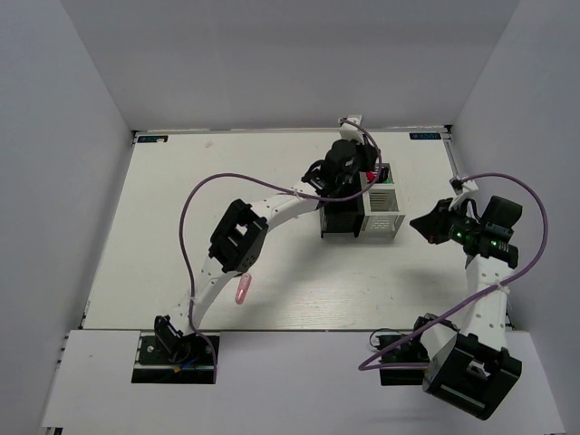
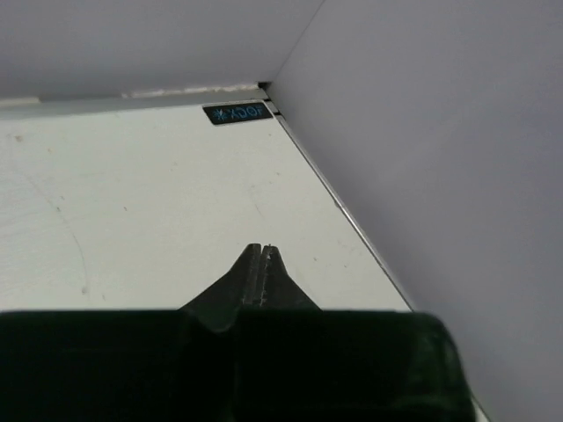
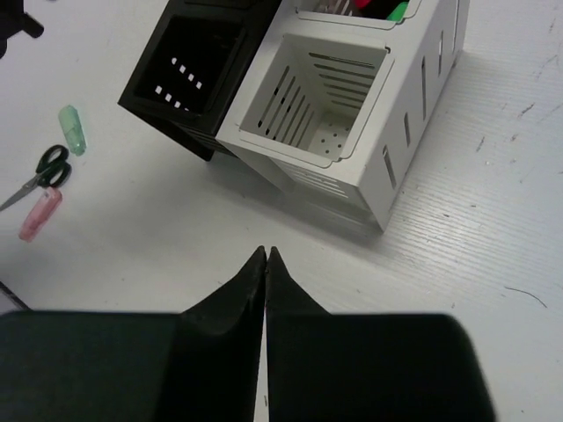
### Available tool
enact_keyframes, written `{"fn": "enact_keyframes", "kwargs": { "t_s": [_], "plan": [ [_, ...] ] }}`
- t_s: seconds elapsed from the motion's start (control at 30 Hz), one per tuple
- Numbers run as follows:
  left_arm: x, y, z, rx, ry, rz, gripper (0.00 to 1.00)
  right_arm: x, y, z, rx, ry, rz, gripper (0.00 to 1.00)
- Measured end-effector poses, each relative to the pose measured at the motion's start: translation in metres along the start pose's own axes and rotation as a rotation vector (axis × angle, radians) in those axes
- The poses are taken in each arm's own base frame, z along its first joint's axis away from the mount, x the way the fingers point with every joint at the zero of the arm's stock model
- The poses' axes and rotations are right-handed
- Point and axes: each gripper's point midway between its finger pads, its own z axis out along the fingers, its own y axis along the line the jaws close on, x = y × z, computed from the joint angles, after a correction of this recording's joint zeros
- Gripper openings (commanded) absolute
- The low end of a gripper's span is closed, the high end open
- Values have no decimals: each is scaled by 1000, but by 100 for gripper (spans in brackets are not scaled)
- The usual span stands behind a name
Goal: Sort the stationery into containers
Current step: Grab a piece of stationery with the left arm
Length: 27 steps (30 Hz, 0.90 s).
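The black holder and the white holder stand side by side at mid table, also in the top view. The white holder's near cell is empty; its far cell holds markers with pink and green caps. A mint highlighter, black-handled scissors and a pink translucent cutter lie on the table to the left of the black holder. My left gripper is shut and empty, hovering over the holders. My right gripper is shut and empty, to the right of the white holder.
A pink item lies near the left arm's elbow. The left arm's links cover the table left of the holders. The enclosure's walls meet at the far right corner by a small label.
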Motion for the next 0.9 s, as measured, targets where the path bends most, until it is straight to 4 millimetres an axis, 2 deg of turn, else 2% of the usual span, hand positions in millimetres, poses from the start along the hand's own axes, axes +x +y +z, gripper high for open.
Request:
{"fn": "enact_keyframes", "kwargs": {
  "t_s": [0.03,0.07,0.1,0.13,0.17,0.2,0.23,0.27,0.3,0.33,0.37,0.4,0.43,0.47,0.5,0.53,0.57,0.6,0.63,0.67,0.7,0.73,0.8,0.9],
  "plan": [
    [2,1,-4,0,13,2,0,0,1,0,-5,-1,9,20],
    [8,2,-10,-3,33,10,0,0,2,0,-15,0,17,65],
    [13,5,-21,-16,67,21,0,1,3,1,-26,1,30,90],
    [16,6,-31,-28,97,33,7,2,6,3,-53,6,41,91],
    [19,9,-46,-51,140,52,22,5,8,4,-90,21,44,91],
    [21,12,-63,-82,189,72,27,5,12,5,-126,33,51,83],
    [17,13,-82,-117,227,88,33,4,14,7,-172,47,62,54],
    [7,13,-101,-151,247,106,40,4,16,8,-215,65,71,1],
    [-2,17,-126,-197,273,127,55,1,18,9,-248,79,87,0],
    [-14,20,-156,-248,299,148,76,-1,20,9,-284,97,122,0],
    [-27,21,-181,-288,310,161,77,-5,18,11,-296,102,125,0],
    [-42,24,-206,-330,287,151,79,-6,18,11,-309,115,145,22],
    [-55,36,-243,-403,283,155,82,-7,19,11,-319,126,156,39],
    [-63,48,-274,-461,281,148,84,-7,18,12,-322,131,159,64],
    [-68,65,-305,-523,273,131,83,-6,20,12,-318,140,166,78],
    [-70,83,-334,-586,264,100,81,-4,21,13,-300,153,158,85],
    [-65,107,-362,-662,272,65,80,-2,23,13,-285,162,149,87],
    [-59,130,-386,-737,280,21,78,1,24,14,-256,175,120,85],
    [-50,155,-404,-819,290,-22,77,2,25,14,-220,186,85,80],
    [-39,178,-420,-900,300,-66,77,2,25,15,-186,194,50,65],
    [-23,200,-435,-975,334,-121,77,0,26,15,-148,199,16,13],
    [-7,215,-447,-1038,372,-161,77,-3,27,14,-119,198,-17,0],
    [22,234,-466,-1147,466,-242,77,-10,27,13,-67,194,-45,0],
    [45,241,-468,-1240,572,-334,77,-14,23,15,-7,194,-54,0]
  ]
}}
